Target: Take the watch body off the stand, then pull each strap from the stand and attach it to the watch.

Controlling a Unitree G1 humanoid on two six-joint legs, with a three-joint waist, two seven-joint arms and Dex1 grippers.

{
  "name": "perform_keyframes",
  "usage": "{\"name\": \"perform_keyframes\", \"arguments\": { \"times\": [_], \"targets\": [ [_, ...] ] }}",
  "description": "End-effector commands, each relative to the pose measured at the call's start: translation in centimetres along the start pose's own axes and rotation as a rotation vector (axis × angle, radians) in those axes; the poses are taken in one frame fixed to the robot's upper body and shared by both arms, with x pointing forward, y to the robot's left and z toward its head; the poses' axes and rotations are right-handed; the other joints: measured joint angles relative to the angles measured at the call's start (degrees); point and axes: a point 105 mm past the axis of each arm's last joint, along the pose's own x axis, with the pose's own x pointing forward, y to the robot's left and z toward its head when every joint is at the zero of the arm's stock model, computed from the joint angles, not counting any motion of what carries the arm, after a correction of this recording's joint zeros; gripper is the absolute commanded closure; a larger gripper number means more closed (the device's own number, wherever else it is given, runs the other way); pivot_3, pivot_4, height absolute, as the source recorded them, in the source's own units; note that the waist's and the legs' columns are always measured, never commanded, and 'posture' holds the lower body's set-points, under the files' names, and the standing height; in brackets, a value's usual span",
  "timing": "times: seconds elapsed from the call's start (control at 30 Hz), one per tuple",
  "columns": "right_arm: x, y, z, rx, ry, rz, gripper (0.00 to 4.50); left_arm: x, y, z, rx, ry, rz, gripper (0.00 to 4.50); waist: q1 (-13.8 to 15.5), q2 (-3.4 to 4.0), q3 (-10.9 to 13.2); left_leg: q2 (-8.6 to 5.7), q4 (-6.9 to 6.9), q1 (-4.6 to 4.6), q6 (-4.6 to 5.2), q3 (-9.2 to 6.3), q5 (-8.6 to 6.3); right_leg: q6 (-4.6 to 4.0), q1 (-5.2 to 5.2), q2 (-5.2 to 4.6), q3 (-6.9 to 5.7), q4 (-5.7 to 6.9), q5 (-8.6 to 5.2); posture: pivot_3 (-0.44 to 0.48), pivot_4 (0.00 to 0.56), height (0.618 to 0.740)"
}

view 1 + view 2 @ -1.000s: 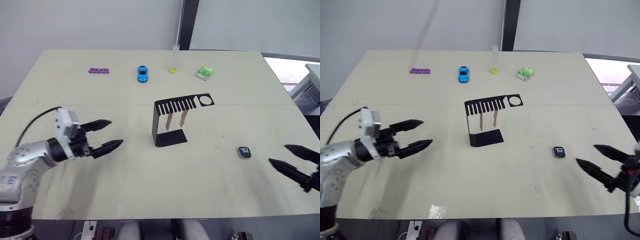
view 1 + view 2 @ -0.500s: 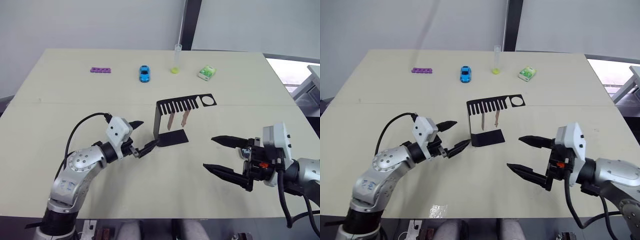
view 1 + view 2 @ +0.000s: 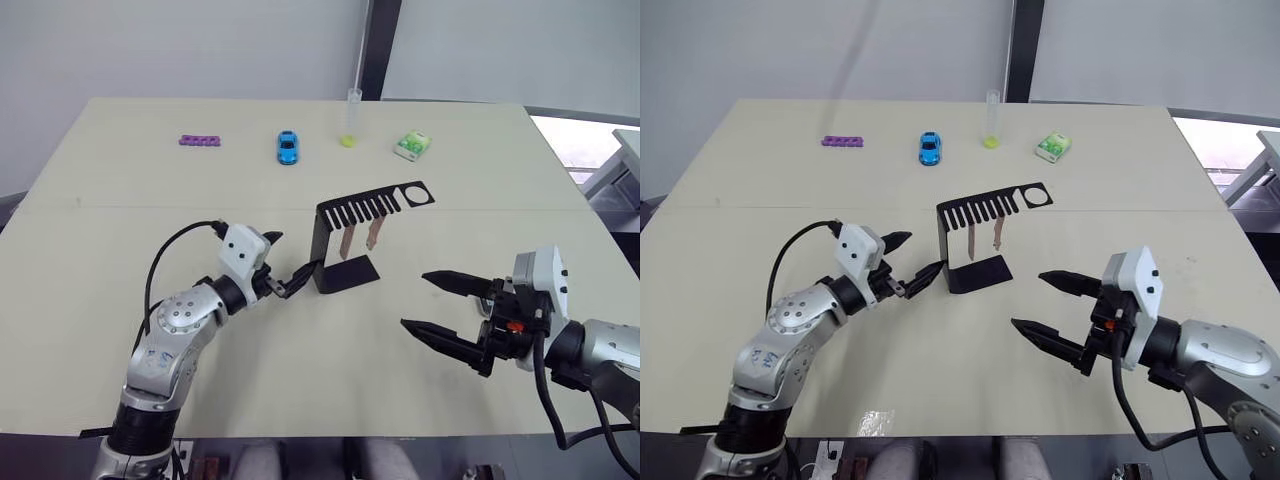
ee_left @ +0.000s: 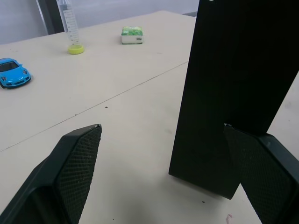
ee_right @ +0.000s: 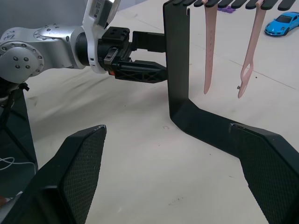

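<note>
My left gripper [image 3: 292, 272] sits at the stand [image 3: 330, 235], its fingers spread with one tip about halfway up the black upright; it grips nothing, and I judge it is placed there to brace the stand so it will not slide or tip when a strap is pulled. My right gripper [image 3: 447, 312] hangs over the table [image 3: 120, 200] on the stand's open side, near but apart from it, fingers wide and empty, aimed toward the two straps [image 5: 211, 51] that hang side by side from the slotted top arm. In the right wrist view both straps dangle free above the flat base, touching neither it nor each other. The round hole at the end of the top arm is empty, so the watch body seems already off; I cannot see where it lies now. At the far edge, well apart, stand a blue toy car [image 3: 286, 147], a purple strip [image 3: 198, 140], a tube [image 3: 351, 118] and a green packet [image 3: 411, 145].
</note>
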Motion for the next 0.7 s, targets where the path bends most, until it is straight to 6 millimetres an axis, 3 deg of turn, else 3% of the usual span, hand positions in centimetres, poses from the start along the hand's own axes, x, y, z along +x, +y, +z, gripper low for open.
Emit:
{"name": "perform_keyframes", "arguments": {
  "times": [0.03, 0.17, 0.23, 0.4, 0.7],
  "targets": [
    [-0.1, 0.5, 0.6, -0.029, -0.023, 0.001, 0.03, -0.5, -0.5, 1.0, 0.002, -0.036, -0.042, 0.00, 0.00, 0.00, 0.00, 0.00, 0.00, 0.00, 0.00, 0.00, 0.00, 0.00, 0.00, 0.00, 0.00, 0.00, 0.00, 0.000, 0.150, 0.740],
    [-0.2, 0.2, 0.7, -0.030, -0.025, -0.005, 0.03, -2.3, -2.9, 1.9, -0.038, -0.067, -0.244, 0.00, -0.34, 0.00, 0.00, 0.04, -0.04, 0.00, 0.00, 0.01, 0.00, 0.00, -0.01, 0.00, 0.00, 0.00, 0.00, 0.000, 0.150, 0.740],
    [-0.2, 0.2, 0.7, -0.031, -0.025, -0.004, 0.03, -2.2, -3.3, 1.6, -0.046, -0.051, -0.262, 0.00, -0.20, 0.00, 0.00, 0.04, -0.03, 0.01, -0.02, 0.00, 0.01, 0.00, -0.01, 0.00, -0.01, 0.00, 0.00, 0.000, 0.150, 0.740],
    [-0.2, 0.1, 0.9, -0.035, -0.022, 0.003, 0.03, -0.3, -2.3, 0.4, -0.056, -0.016, -0.126, 0.00, 0.14, 0.00, 0.00, -0.04, 0.00, 0.02, 0.01, -0.04, 0.00, 0.00, 0.07, -0.04, -0.02, -0.04, 0.00, 0.000, 0.150, 0.740],
    [-0.2, 0.0, 1.5, -0.036, -0.029, 0.005, 0.03, 1.4, -0.8, 0.5, -0.033, -0.043, 0.038, 0.00, -0.18, 0.00, 0.00, 0.01, 0.00, -0.02, 0.02, -0.02, -0.01, 0.00, 0.00, 0.00, -0.03, -0.03, 0.00, 0.000, 0.150, 0.740]
  ]
}}
